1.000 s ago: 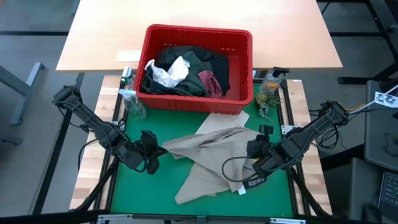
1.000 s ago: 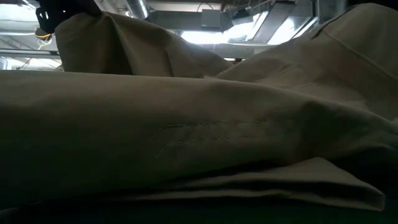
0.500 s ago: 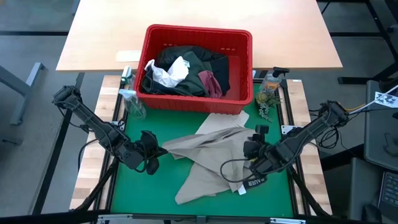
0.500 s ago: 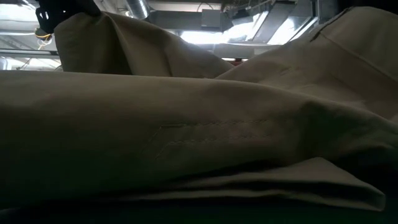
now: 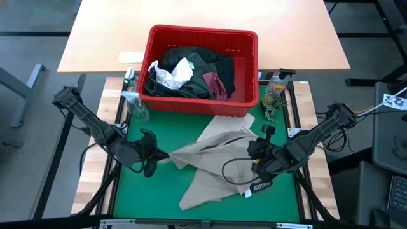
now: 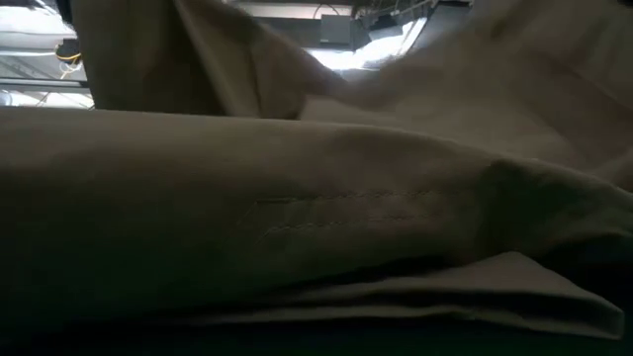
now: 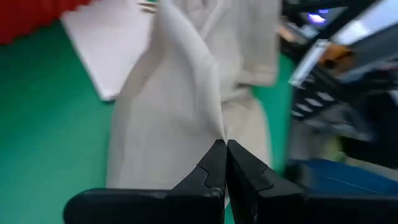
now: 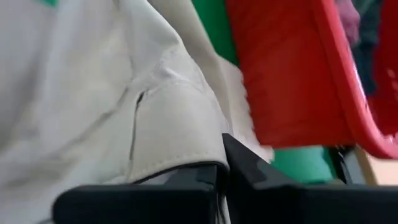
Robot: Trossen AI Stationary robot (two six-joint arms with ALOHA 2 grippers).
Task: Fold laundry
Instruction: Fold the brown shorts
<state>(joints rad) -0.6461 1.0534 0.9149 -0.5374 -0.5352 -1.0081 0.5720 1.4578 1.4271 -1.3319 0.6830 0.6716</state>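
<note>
Clenching on cloth at both ends, the two pincers are where this moment turns: the left pincer (image 5: 154, 156), left of centre in the high view, has its fingers pressed together on a thin ridge of the tan top (image 5: 213, 164), as its own wrist view shows with the fabric running straight into the closed tips (image 7: 224, 163). The right pincer (image 5: 253, 150), right of centre in the same view, is clenched too, and its wrist view shows a seamed hem of the tan top (image 8: 168, 134) folded over the closed fingers, so it looks to be grasping that edge. Between them the garment lies crumpled and partly bunched on the green mat (image 5: 137, 191) of the desk, one tail trailing toward the lower middle of the frame. Above it, in the upper centre, sits the red basket (image 5: 245, 70) with the rest of the laundry heaped inside: dark green and black garments (image 5: 213, 63), a maroon piece (image 5: 215, 86) and something white (image 5: 172, 73). A clear bottle (image 5: 135, 105) stands just left of the basket. The low view is filled by tan cloth close to the lens. The step in hand seems to be taking hold of the top at two points to spread it; the next move likely calls for drawing the pincers apart and lifting so the cloth pulls flat, without either grip slipping.
</note>
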